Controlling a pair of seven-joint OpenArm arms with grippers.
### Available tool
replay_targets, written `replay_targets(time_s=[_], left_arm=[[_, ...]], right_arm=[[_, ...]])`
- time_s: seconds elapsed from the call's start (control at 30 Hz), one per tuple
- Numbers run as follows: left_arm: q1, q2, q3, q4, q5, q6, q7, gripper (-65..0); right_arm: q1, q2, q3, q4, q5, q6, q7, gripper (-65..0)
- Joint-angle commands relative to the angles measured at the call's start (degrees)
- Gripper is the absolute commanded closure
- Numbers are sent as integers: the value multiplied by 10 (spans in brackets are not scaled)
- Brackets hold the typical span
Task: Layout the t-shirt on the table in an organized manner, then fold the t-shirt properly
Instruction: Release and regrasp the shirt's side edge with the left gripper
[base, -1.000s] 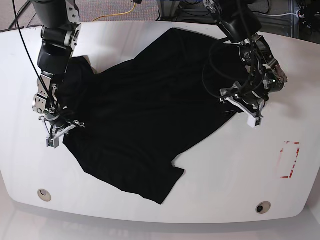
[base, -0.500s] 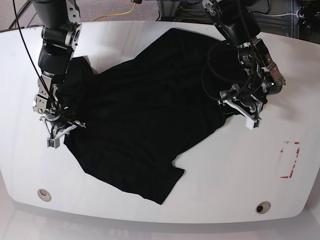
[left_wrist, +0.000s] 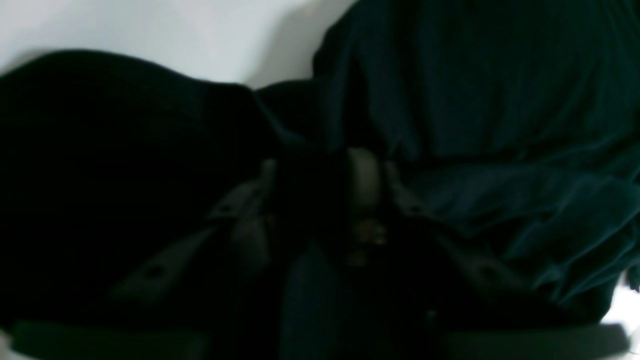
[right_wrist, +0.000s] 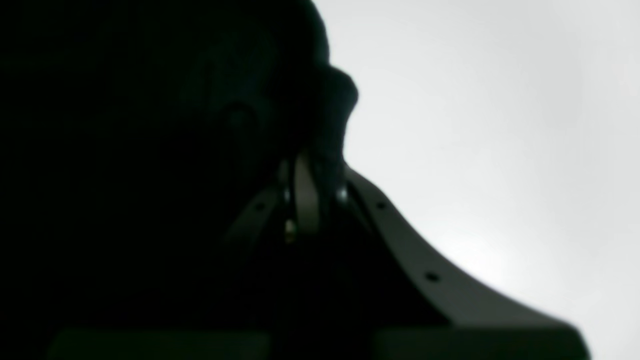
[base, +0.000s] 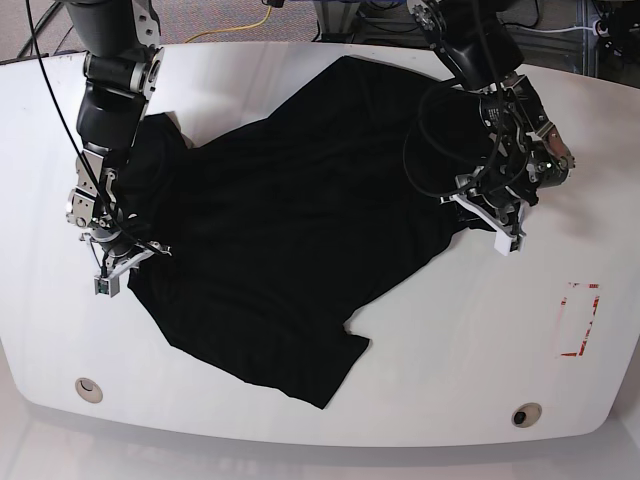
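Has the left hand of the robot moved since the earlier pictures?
Yes. In the base view the left hand has shifted slightly toward the table's far edge, away from the red tape rectangle, while pinching in on the black cloth t-shirt.

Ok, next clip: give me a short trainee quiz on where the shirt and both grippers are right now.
1. True or false: the t-shirt is folded into a neat rectangle.
2. Which gripper sits at the shirt edge nearest the red tape outline: (a) left gripper (b) right gripper?
3. What is the right gripper shut on?

Key:
1. False; it lies spread out and wrinkled on the table.
2. (a).
3. The t-shirt's edge.
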Motion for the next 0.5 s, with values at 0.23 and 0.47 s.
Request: replay_targets(time_s=[0.23, 0.47], left_arm=[[13, -37, 0, 77, -9, -3, -3, -15], [15, -75, 0, 75, -9, -4, 16, -1]], right_arm=[[13, 7, 1, 8, 2, 2, -1, -2], [19, 7, 1, 8, 2, 2, -1, -2]])
